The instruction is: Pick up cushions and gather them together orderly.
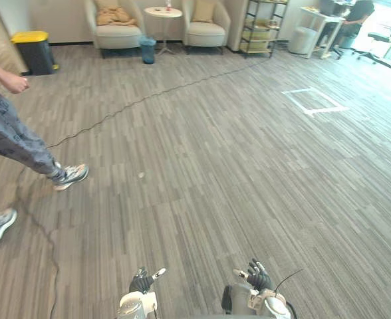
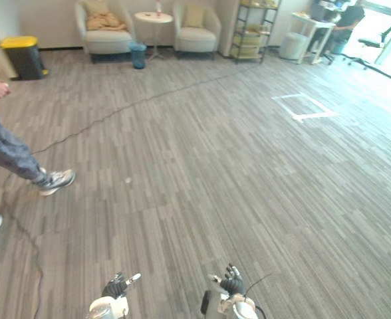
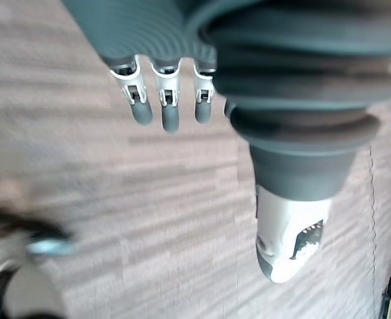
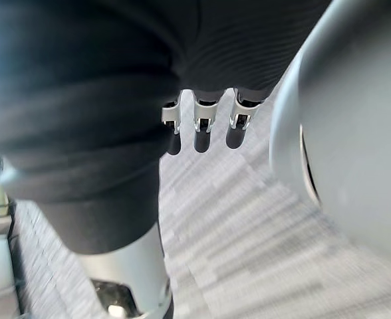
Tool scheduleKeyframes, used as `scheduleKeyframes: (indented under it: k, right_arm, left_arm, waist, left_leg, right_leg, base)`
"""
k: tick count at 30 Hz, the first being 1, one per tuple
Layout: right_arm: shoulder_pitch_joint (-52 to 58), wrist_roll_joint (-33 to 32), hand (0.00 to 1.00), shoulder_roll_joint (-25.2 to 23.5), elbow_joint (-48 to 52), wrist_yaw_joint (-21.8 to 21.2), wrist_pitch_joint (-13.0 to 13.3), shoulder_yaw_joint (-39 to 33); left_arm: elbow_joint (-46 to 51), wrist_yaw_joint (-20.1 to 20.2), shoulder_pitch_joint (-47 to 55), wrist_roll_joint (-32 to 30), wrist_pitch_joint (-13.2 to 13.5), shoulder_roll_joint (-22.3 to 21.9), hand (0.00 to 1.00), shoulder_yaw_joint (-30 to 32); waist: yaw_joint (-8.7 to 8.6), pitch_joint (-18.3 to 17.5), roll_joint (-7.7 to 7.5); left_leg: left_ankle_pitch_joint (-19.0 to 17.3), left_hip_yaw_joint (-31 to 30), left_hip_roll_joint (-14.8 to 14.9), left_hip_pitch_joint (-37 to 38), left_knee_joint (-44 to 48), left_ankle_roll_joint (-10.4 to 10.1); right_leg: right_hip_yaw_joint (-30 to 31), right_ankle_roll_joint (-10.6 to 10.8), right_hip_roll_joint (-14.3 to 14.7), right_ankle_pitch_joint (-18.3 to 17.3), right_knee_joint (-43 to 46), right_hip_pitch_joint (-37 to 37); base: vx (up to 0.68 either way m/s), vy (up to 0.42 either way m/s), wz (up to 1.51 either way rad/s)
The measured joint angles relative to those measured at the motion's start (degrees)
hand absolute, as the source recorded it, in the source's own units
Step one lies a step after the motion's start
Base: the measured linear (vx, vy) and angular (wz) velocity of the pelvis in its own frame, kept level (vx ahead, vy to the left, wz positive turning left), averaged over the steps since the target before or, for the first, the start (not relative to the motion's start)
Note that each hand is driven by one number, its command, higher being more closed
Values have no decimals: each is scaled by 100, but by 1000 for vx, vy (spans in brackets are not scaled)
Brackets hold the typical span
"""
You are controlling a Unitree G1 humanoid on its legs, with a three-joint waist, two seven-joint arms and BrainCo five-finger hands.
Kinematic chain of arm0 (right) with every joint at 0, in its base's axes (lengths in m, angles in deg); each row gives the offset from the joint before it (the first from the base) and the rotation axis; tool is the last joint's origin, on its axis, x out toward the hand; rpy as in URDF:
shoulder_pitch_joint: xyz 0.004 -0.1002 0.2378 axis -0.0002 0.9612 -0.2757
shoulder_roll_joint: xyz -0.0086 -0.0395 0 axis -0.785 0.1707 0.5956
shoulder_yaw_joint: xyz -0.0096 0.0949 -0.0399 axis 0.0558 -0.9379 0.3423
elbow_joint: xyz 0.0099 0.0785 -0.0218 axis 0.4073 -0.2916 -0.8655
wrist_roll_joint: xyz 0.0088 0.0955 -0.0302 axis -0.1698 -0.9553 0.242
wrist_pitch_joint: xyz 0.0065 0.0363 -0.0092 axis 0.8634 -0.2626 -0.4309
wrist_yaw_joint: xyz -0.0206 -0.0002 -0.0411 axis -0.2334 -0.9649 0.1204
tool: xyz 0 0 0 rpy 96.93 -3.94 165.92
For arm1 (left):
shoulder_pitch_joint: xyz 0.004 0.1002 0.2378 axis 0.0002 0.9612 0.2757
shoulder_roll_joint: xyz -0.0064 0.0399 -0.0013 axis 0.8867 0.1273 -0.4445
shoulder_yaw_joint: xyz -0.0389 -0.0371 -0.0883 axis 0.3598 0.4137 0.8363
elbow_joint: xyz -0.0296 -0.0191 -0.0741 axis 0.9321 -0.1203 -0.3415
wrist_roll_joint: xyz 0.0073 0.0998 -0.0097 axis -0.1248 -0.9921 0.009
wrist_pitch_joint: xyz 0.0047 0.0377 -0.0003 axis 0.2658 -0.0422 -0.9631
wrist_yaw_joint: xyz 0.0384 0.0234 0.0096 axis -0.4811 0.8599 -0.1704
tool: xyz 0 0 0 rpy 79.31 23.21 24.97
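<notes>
Left hand (image 1: 142,282) and right hand (image 1: 257,275) hang slack, empty
A person (image 1: 12,143) strides on your left; a cushion (image 1: 204,10) sits in the far armchair (image 1: 205,34)

Someone in patterned grey trousers and grey sneakers (image 1: 9,143) is mid-stride on the left of the grey striped plank floor (image 1: 202,186). Along the back wall there's a black bin with a yellow lid (image 1: 34,52), two pale armchairs (image 1: 119,38) (image 1: 205,34) either side of a small round white table (image 1: 163,13), a blue wastebasket (image 1: 147,50) and a metal shelf rack (image 1: 260,26). White tape square (image 1: 314,101) on the floor off to the right.
</notes>
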Motion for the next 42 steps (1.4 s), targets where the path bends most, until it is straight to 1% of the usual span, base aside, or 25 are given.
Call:
scheduleKeyframes:
  k: [2,4,5,6,8,9,12,13,15,17,19,20,22,24,25,26,29,31,35,36,37,38,39,41,42]
  right_arm:
    - [-210,5,0,131,-144,-1,-35,13]
    - [-240,2,0,133,-169,9,-39,-2]
    - [-207,5,0,186,-126,-17,-82,28]
    - [-197,-7,0,183,-120,-20,-83,72]
    - [-183,-14,0,85,-160,12,-104,165]
    - [-141,-14,0,34,-188,14,-103,296]
    - [-172,-22,0,7,-249,18,-136,453]
    - [-247,-23,0,-25,-246,20,-131,447]
    - [-239,-22,0,-33,-247,54,-135,448]
    - [-150,-18,0,-36,-268,75,-139,485]
    - [-88,-11,0,-113,-369,66,-136,540]
    - [-63,-10,0,-172,-369,64,-138,638]
    - [25,-1,0,-168,-361,50,-145,807]
    - [53,2,0,-171,-343,24,-130,954]
    - [110,3,0,-131,-326,5,-92,941]
    - [123,4,0,-56,-315,7,-69,896]
    - [97,29,0,148,-216,3,-52,842]
    - [11,51,0,201,-216,1,-13,685]
    - [-99,55,0,372,-139,14,27,468]
    - [-33,82,0,372,-212,9,22,452]
    - [-42,113,0,379,-220,9,19,445]
    - [-123,212,0,432,-235,2,-2,440]
    - [-128,219,0,450,-222,-6,-6,445]
    - [-140,215,0,472,-130,-38,-9,475]
    - [-157,214,0,484,-130,-37,-10,480]
  left_arm:
    - [-58,0,56,-54,-12,-113,0,45]
    - [-62,3,50,-85,-14,-183,0,158]
    - [-67,22,23,-90,-19,-256,0,183]
    - [-43,13,26,-82,-17,-229,0,206]
    - [-21,15,31,-78,3,-191,0,247]
    - [38,16,64,-80,4,-168,0,242]
    - [348,7,98,-79,49,-142,0,238]
    - [444,-6,139,-67,124,-130,0,251]
    - [461,-8,139,-55,149,-131,0,263]
    - [504,-29,189,-4,181,-107,0,291]
    - [424,-27,205,28,191,20,0,289]
    - [411,-43,239,40,199,43,0,401]
    - [387,-45,245,42,171,87,0,452]
    - [197,-47,379,42,147,202,0,405]
    - [129,-55,397,42,110,214,0,352]
    - [49,-59,344,43,79,204,0,224]
    - [-120,-51,80,45,30,197,0,-90]
    - [-239,-45,-110,40,30,203,0,-184]
    - [-282,-9,-233,-10,41,191,0,-554]
    - [-302,-13,-84,-46,38,197,0,-545]
    - [-322,-14,-50,-46,37,188,0,-535]
    - [-411,-3,65,-95,6,88,0,-405]
    - [-383,5,81,-85,5,66,0,-363]
    - [-257,5,106,-88,17,-32,0,-56]
    - [-236,10,114,-86,21,-59,0,-14]
  waist:
    - [29,-39,336]
    - [42,-11,384]
    - [-51,46,505]
    - [-36,79,612]
    - [118,142,615]
    - [152,199,474]
    - [349,187,357]
    - [437,192,355]
    - [446,187,346]
    - [501,89,269]
    - [483,-190,6]
    - [496,-262,-54]
    - [498,-265,-106]
    - [530,-266,48]
    - [462,-309,69]
    - [399,-318,113]
    - [240,-217,226]
    - [100,-156,207]
    - [-98,7,194]
    - [-88,10,107]
    - [-89,6,125]
    - [-82,4,321]
    - [-71,22,363]
    - [-55,119,568]
    - [-48,149,622]
  left_leg:
    - [256,-245,314,90,261,-255]
    - [609,-531,310,-16,675,-268]
    - [1445,-1043,438,-511,2127,-68]
    - [1994,-1323,614,-989,3302,-244]
    - [1666,-1536,767,-1998,5313,-182]
    - [1458,-1545,716,-2505,5669,-64]
    - [992,-1400,637,-3409,5198,147]
    - [794,-1385,517,-3731,3978,107]
    - [831,-1591,358,-3919,2860,92]
    - [1605,-2065,118,-3971,1641,-262]
    - [1270,-1771,-104,-3925,1761,-193]
    - [1055,-1435,-43,-3847,2054,75]
    - [950,-1044,-20,-3415,2151,209]
    - [944,-871,42,-2636,2145,220]
    - [917,-778,-22,-2156,1813,265]
    - [872,-741,-103,-1710,1356,341]
    - [785,-765,-194,-785,305,483]
    - [785,-755,-192,-550,152,484]
    - [785,-926,-134,-10,-151,484]
    - [786,-1032,-171,229,-162,482]
    - [790,-1065,-155,263,-129,476]
    - [1016,-1243,238,87,677,113]
    - [1179,-1348,343,-83,1094,-79]
    - [2390,-2034,632,-1104,3277,-771]
    - [2457,-2142,674,-1326,3777,-897]
  right_leg:
    - [-394,-501,268,-62,84,161]
    - [-310,-502,283,-365,231,209]
    - [-228,-455,512,-599,31,645]
    - [-96,-442,679,-647,-326,1053]
    - [356,-425,973,-848,-914,1919]
    - [517,-420,986,-983,-1144,2352]
    - [1134,-279,965,-1100,-1494,2914]
    - [1596,-78,866,-1186,-1599,3135]
    - [1923,102,724,-1349,-1670,3317]
    - [2482,340,406,-1714,-1782,3620]
    - [2897,341,124,-1581,-1728,3539]
    - [3332,383,68,-1295,-1288,3338]
    - [3546,631,-41,-798,-737,3215]
    - [3478,1264,83,146,1017,2617]
    - [3124,1232,135,-36,2035,2135]
    - [2526,927,109,-424,2609,1752]
    - [1112,435,154,-1192,2619,1070]
    - [618,357,243,-1361,1907,700]
    - [453,401,142,-480,-338,85]
    - [459,159,55,185,-501,93]
    - [443,29,72,258,-417,92]
    - [347,-103,330,-265,-95,208]
    - [337,-132,408,-366,-104,285]
    - [491,-301,821,-543,-371,732]
    - [504,-317,923,-556,-478,881]
  base:
    - [697,-159,-56]
    - [684,-201,-56]
    - [513,-138,-53]
    - [860,-105,-91]
    - [645,44,-92]
    - [456,31,-66]
    - [483,97,-115]
    - [642,265,-149]
    - [576,296,-130]
    - [642,428,-117]
    - [596,367,-77]
    - [759,434,-97]
    - [647,366,-118]
    - [450,195,-144]
    - [393,138,-108]
    - [495,163,-82]
    - [450,115,-50]
    - [445,8,-14]
    - [476,-151,30]
    - [536,-227,18]
    - [694,-333,-11]
    - [604,-305,-18]
    - [724,-374,-29]
    - [640,-275,-37]
    - [663,-178,-72]
